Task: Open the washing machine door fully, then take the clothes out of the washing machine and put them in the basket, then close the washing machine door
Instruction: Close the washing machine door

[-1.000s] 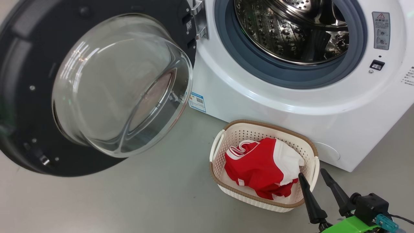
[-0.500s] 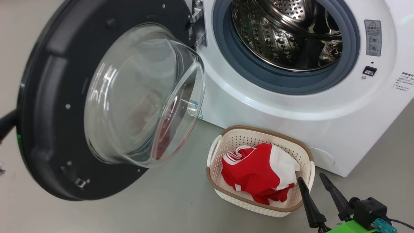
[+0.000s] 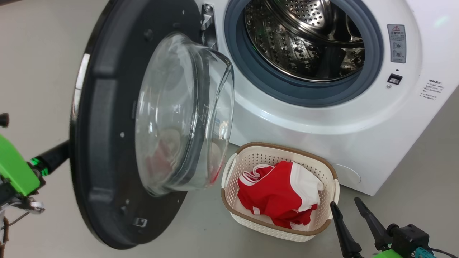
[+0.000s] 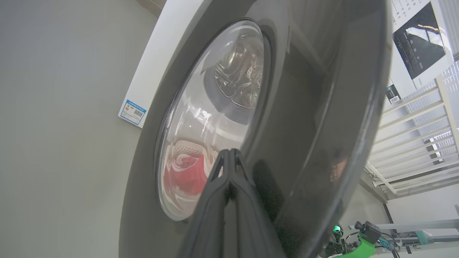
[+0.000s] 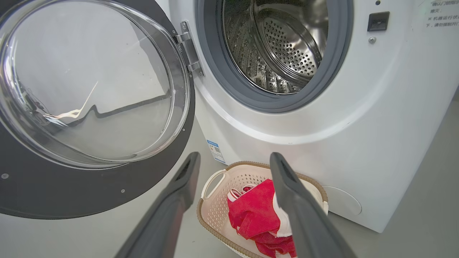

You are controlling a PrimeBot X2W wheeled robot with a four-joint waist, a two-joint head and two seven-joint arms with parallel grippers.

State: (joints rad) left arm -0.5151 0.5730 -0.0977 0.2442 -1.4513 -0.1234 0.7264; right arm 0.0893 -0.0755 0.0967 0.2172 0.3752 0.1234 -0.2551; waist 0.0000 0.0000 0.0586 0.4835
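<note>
Door (image 3: 104,143): swung roughly halfway shut since a second ago.
Left gripper (image 4: 228,154): clenched, empty, tips on door's outer face; we push steadily until it latches.
Right gripper (image 3: 346,203): released, beside basket (image 3: 279,147); we keep clear.
Clothes (image 3: 272,193): in basket.

Red clothes (image 3: 276,195) white-striped; cream basket (image 3: 251,161) brown-rimmed; white washing machine (image 3: 297,118); black-rimmed door (image 3: 104,143).

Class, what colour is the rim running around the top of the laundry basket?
Brown, a woven-look band around the cream basket; clearest in the head view.
</note>
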